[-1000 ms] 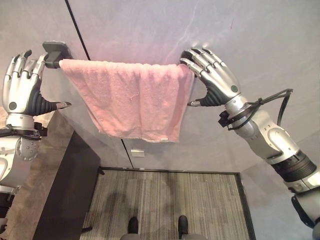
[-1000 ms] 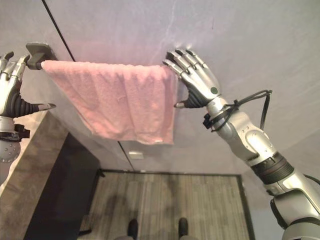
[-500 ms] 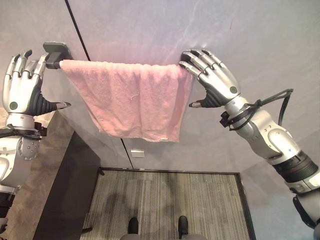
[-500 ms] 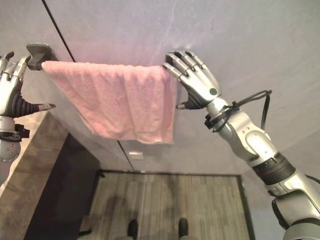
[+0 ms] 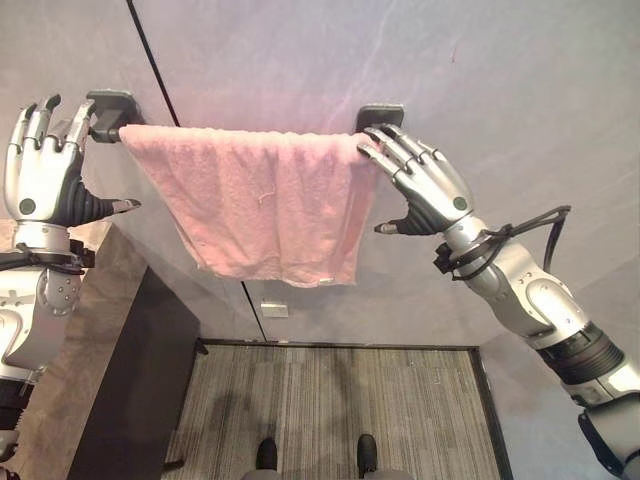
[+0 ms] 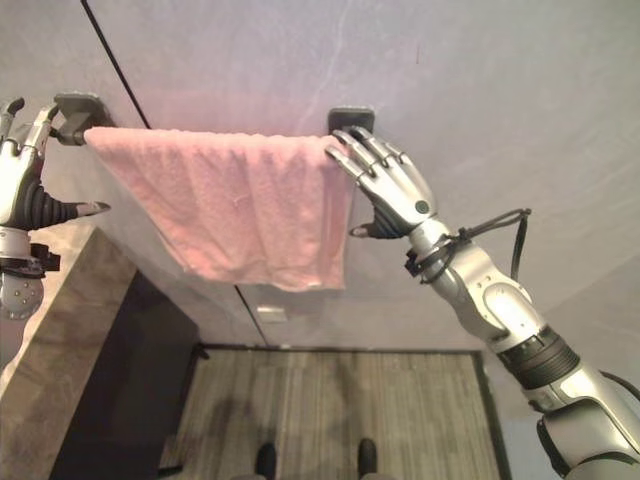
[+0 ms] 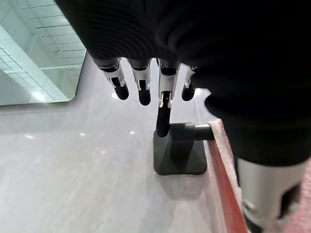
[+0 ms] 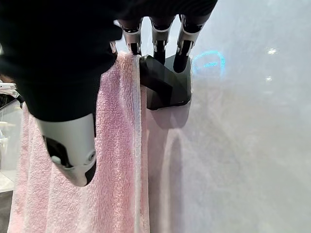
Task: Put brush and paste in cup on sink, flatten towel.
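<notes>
Spreading pink towel [image 5: 265,205] along rail, both ends: left robot hand [image 5: 42,165] and right robot hand [image 5: 425,185] open-fingered, holding nothing.

A pink towel [image 5: 262,203] hangs over the wall rail — the left hand [image 5: 40,165] and right hand [image 5: 425,185] flank it, fingers straight.

No text, label, number or sign could be read anywhere in the views. The pink towel [image 5: 265,205] beside the right robot hand [image 5: 425,185] bore no legible tag, and the dark bracket [image 7: 179,150] just past the left robot hand [image 5: 40,170] carried no marking. The grey wall [image 5: 400,50] behind both was plain.
</notes>
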### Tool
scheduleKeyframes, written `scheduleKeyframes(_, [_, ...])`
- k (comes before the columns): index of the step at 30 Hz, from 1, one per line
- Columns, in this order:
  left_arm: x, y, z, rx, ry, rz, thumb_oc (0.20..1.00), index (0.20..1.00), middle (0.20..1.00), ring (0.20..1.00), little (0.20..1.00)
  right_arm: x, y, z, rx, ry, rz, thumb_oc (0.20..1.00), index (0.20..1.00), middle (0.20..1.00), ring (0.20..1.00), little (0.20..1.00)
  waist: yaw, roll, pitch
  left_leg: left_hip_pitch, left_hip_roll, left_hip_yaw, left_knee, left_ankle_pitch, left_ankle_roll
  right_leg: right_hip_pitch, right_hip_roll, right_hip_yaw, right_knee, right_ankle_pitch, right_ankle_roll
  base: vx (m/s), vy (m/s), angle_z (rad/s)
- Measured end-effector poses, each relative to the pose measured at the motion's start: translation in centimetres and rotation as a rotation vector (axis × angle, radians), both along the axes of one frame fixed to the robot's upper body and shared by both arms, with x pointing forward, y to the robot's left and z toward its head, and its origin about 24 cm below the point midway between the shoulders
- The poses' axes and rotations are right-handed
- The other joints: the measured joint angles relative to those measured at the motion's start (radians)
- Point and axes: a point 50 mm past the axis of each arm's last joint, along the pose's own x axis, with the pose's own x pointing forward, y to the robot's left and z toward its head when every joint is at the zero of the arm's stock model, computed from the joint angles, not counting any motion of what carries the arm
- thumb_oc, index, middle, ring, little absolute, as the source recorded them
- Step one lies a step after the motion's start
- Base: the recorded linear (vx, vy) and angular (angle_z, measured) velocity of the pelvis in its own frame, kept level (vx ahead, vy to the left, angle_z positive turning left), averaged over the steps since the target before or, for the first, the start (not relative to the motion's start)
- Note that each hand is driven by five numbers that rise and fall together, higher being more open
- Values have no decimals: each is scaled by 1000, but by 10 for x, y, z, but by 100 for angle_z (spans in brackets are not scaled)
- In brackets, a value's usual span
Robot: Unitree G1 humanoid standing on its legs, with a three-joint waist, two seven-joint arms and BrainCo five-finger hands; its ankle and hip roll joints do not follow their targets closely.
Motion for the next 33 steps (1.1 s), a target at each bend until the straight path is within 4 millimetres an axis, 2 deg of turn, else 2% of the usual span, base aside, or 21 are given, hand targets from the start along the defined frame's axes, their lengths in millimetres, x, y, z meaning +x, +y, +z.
scheduleKeyframes(10, [1, 0, -3, 0, 14, 5, 1000, 1000, 1000, 1000, 1000, 2, 2, -5, -7, 17, -4, 1000, 1000, 1000, 1000, 1000, -1, -4, -14, -1, 0, 2, 0, 0, 0, -3, 0, 1, 0, 1, 0, 0, 0, 0])
scheduleKeyframes(13, [3, -1, -10, 1, 41, 4, 1000, 1000, 1000, 1000, 1000, 3, 1, -7, -13, 30, -11, 1000, 1000, 1000, 1000, 1000, -1, -4, -45, -17, -1, 1, 0, 0, 0, -16, 0, 1, 0, 1, 0, 0, 0, 0])
scheduleKeyframes(17, [6, -3, -17, 3, 76, 0, 1000, 1000, 1000, 1000, 1000, 5, 3, -13, -4, 51, -15, 1000, 1000, 1000, 1000, 1000, 1, -4, -56, -17, -1, 1, 0, 0, 0, -16, 0, 1, 0, 2, 0, 0, 0, 0])
scheduleKeyframes(30, [7, -2, 4, 72, -20, 43, 1000, 1000, 1000, 1000, 1000, 4, 10, -11, 28, 45, 7, 1000, 1000, 1000, 1000, 1000, -5, -5, -57, -26, -2, 7, 0, 0, 0, -30, -2, 3, 0, 2, 0, 0, 0, 0])
scheduleKeyframes(32, [4, -17, 12, 86, -66, -28, 1000, 1000, 1000, 1000, 1000, 4, 12, -11, 34, 46, 10, 1000, 1000, 1000, 1000, 1000, -4, -6, -57, -27, -2, 5, 0, 0, 0, -30, -1, 3, 0, 2, 1, 0, 0, 0])
scheduleKeyframes(33, [-1, -41, 17, 114, -101, -152, 1000, 1000, 1000, 1000, 1000, 4, 13, -12, 39, 49, 15, 1000, 1000, 1000, 1000, 1000, -7, -6, -57, -27, -2, 6, 0, 0, 0, -30, -1, 3, 0, 2, 1, 0, 0, 0])
